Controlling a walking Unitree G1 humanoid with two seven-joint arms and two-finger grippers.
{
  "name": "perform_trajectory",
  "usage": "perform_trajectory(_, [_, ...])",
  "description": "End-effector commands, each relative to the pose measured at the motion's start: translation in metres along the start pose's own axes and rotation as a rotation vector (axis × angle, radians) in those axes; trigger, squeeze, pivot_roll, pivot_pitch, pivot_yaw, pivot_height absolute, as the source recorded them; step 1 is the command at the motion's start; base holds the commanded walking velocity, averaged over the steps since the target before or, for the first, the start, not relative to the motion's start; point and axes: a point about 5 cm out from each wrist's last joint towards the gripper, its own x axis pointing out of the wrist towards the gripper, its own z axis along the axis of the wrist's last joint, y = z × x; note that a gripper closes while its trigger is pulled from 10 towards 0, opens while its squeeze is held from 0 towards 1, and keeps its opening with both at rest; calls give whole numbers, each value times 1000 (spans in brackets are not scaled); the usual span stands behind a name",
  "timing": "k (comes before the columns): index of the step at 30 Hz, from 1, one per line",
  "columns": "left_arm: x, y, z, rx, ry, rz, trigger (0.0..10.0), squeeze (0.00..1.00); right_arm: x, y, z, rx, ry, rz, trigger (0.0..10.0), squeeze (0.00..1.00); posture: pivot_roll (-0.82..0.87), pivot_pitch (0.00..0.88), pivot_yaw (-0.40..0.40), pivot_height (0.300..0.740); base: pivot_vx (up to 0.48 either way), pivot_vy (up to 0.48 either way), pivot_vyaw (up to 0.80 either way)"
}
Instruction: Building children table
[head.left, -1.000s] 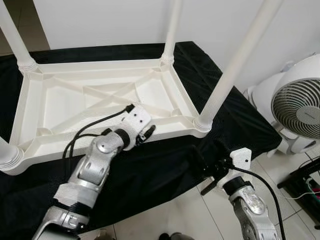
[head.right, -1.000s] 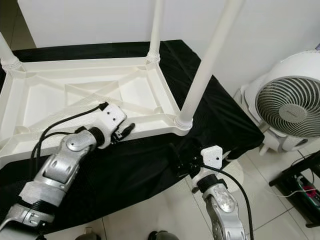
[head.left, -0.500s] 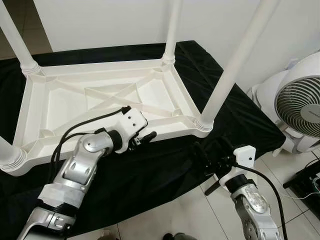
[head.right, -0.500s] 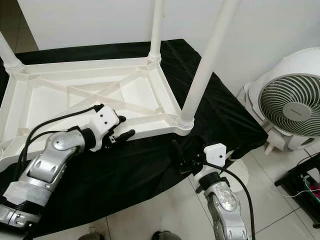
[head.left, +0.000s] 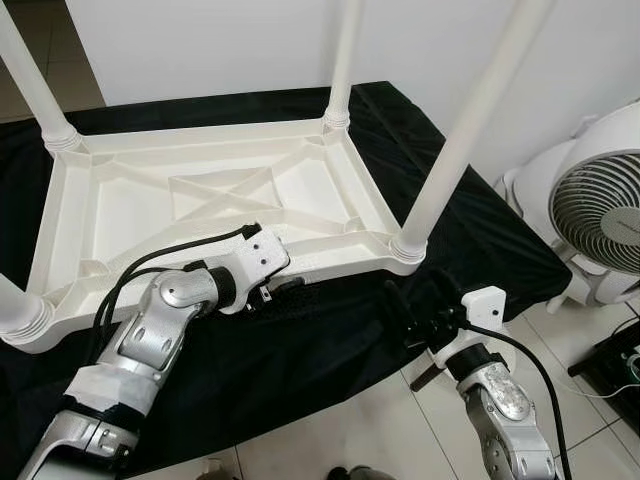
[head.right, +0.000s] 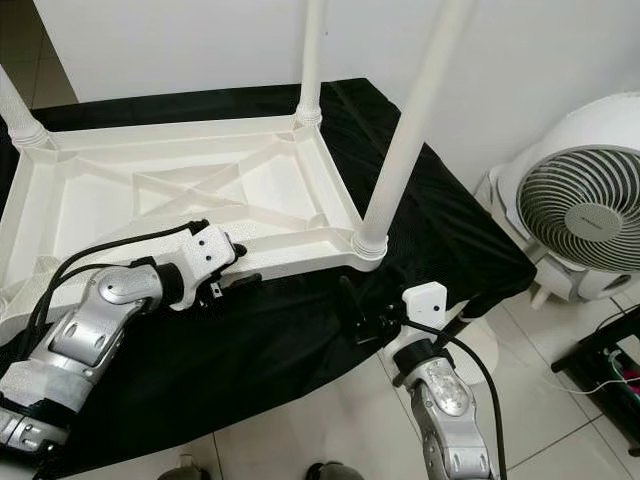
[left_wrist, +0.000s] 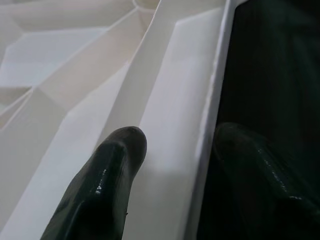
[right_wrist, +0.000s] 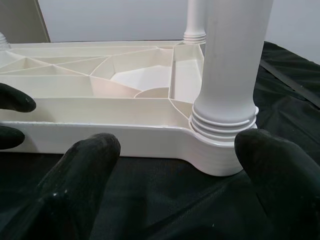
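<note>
White plastic children's table (head.left: 200, 190) is lying upside down on a black cloth (head.left: 330, 330), legs pointing up, while the left gripper (head.left: 280, 288) is straddling its near rim with parted fingers, and the right gripper (head.left: 405, 325) is hovering wide open, holding nothing, just short of the near right leg (head.left: 455, 150).

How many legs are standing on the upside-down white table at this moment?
4. One leg rises at the far left corner, one at the far right, one at the near right, and one at the near left, mostly cut off by the frame.
</note>
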Motion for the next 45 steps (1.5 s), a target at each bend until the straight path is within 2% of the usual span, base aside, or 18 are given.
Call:
perform_trajectory(1, [4, 5, -3, -26, 38, 64, 10000, 0, -2, -3, -4, -8, 23, -12, 10000, 0, 19, 90, -32, 740, 0, 0, 0])
perform_trajectory(4, [6, 10, -5, -60, 61, 98, 10000, 0, -1, -3, -4, -15, 23, -14, 10000, 0, 19, 90, -32, 740, 0, 0, 0])
perform_trajectory(11, [5, 16, -13, -66, 137, 149, 10000, 0, 0, -2, -4, -23, 20, -19, 10000, 0, 17, 94, -24, 740, 0, 0, 0])
perform_trajectory(12, [5, 17, -15, -69, 148, 157, 4667, 0, 0, -2, -4, -24, 20, -20, 10000, 0, 17, 96, -23, 740, 0, 0, 0])
perform_trajectory(16, [5, 18, -16, -75, 157, 166, 4745, 0, 0, -2, -4, -27, 20, -21, 10000, 0, 17, 96, -23, 740, 0, 0, 0])
perform_trajectory(17, [5, 19, -18, -81, 172, 175, 196, 0, 0, -2, -4, -29, 20, -21, 10000, 0, 17, 97, -21, 740, 0, 0, 0])
perform_trajectory(22, [4, 18, -23, -77, 226, 206, 0, 0, 1, -2, -4, -38, 17, -24, 10000, 0, 19, 96, -18, 740, 0, 0, 0])
perform_trajectory(29, [4, 17, -24, -85, 238, 216, 0, 0, 2, -2, -3, -40, 15, -25, 10000, 0, 19, 96, -19, 740, 0, 0, 0])
perform_trajectory(31, [5, 15, -26, -120, 251, 265, 0, 0, 4, -4, -2, -47, 10, -35, 10000, 0, 17, 98, -25, 740, 0, 0, 0])
perform_trajectory(35, [6, 15, -26, -133, 253, 293, 0, 0, 5, -4, -2, -49, 9, -41, 10000, 0, 17, 98, -25, 740, 0, 0, 0])
perform_trajectory(40, [20, 18, -15, -179, 211, 405, 0, 0, 13, -11, -1, -58, 20, -106, 10000, 0, 20, 97, -36, 740, 0, 0, 0])
perform_trajectory(45, [31, 23, -4, -178, 170, 445, 0, 0, 17, -16, 0, -60, 20, -152, 10000, 0, 16, 96, -37, 740, 0, 0, 0])
